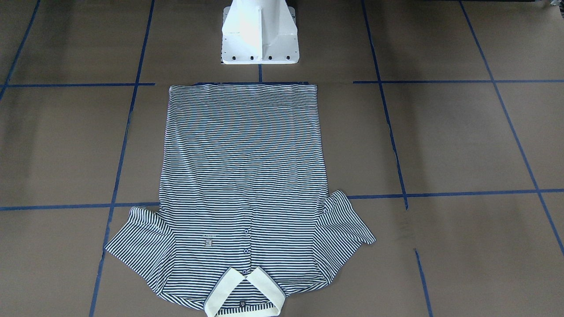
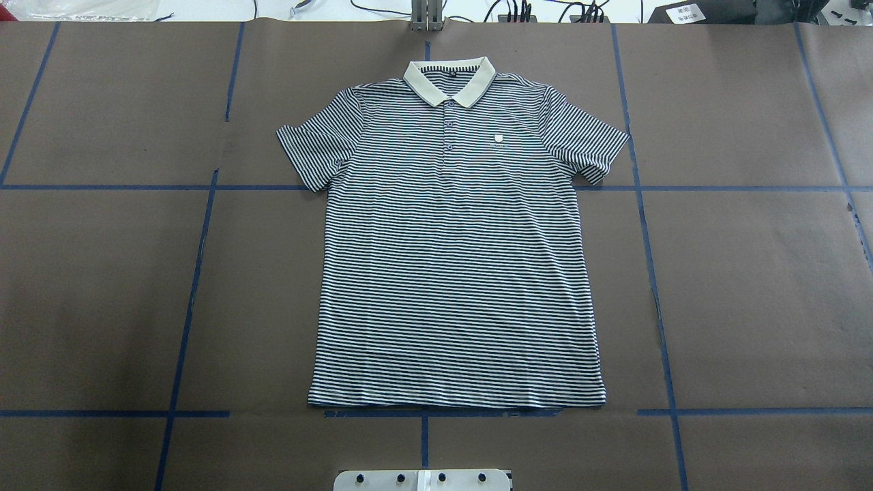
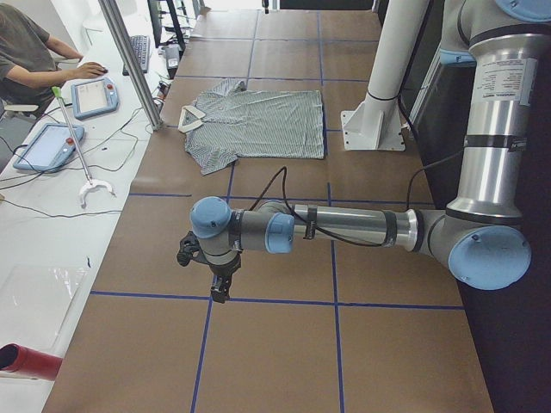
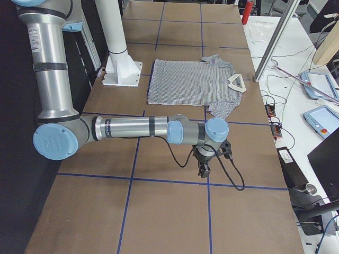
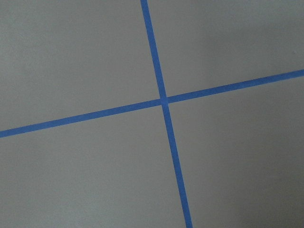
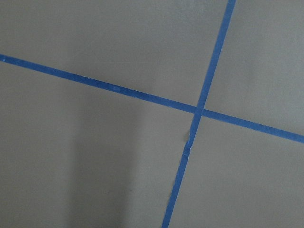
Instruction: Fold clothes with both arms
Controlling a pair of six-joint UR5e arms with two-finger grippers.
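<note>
Currently the shirt (image 2: 453, 259) lies flat; left end effector (image 3: 219, 291) and right end effector (image 4: 204, 171) hang far off, both fully open; mismatched grasps could skew folds.

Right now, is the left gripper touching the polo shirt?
Apart. The exterior left view shows the left gripper over the table, with a wide stretch of brown surface between it and the polo shirt.
</note>
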